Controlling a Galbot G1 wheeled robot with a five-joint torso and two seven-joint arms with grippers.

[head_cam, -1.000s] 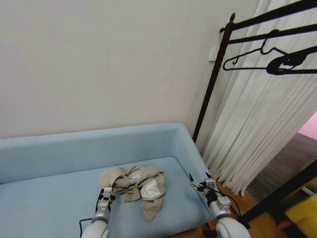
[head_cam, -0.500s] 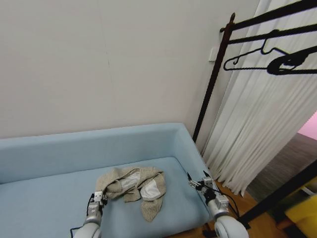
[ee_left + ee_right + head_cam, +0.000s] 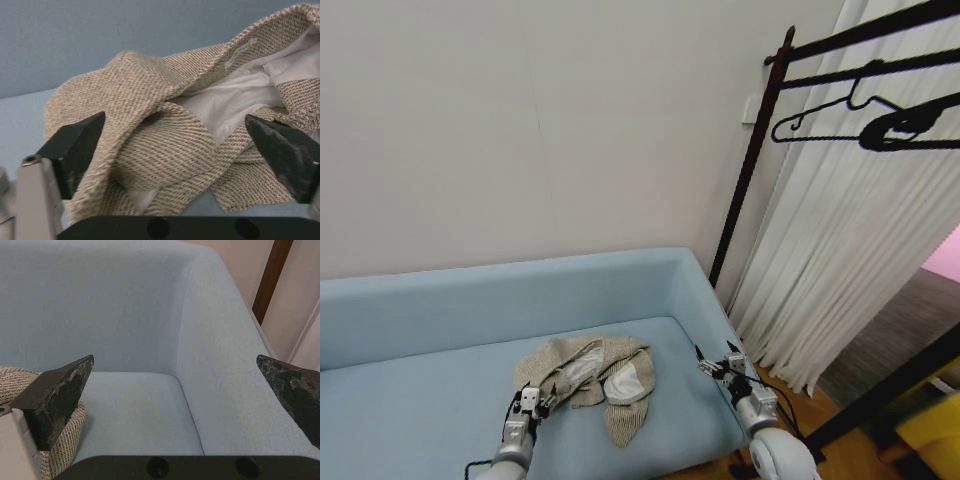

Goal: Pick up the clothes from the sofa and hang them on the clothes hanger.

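Clothes (image 3: 588,372): 1 beige knit garment with white lining, crumpled on the sofa (image 3: 440,310) seat, toward its right end. The heap runs mostly across the seat, with 1 lobe reaching toward the front edge.

Left gripper (image 3: 530,402): low over the seat at the heap's left edge. Touching or just short, can't tell from the head view. In the left wrist view the jaws are spread wide with nothing held, and a fabric fold sits dead ahead between the fingers (image 3: 75,145). Left arm is clearly the nearer one.

Right gripper (image 3: 718,364): also released and empty, over the seat's right end near the armrest, apart from the garment.

Hangers (image 3: 820,115) hang on the rack (image 3: 752,140), up and right of the sofa, well apart from both grippers.

Text: small white label (image 3: 239,47) at the lining edge, writing unreadable. No brand visible.
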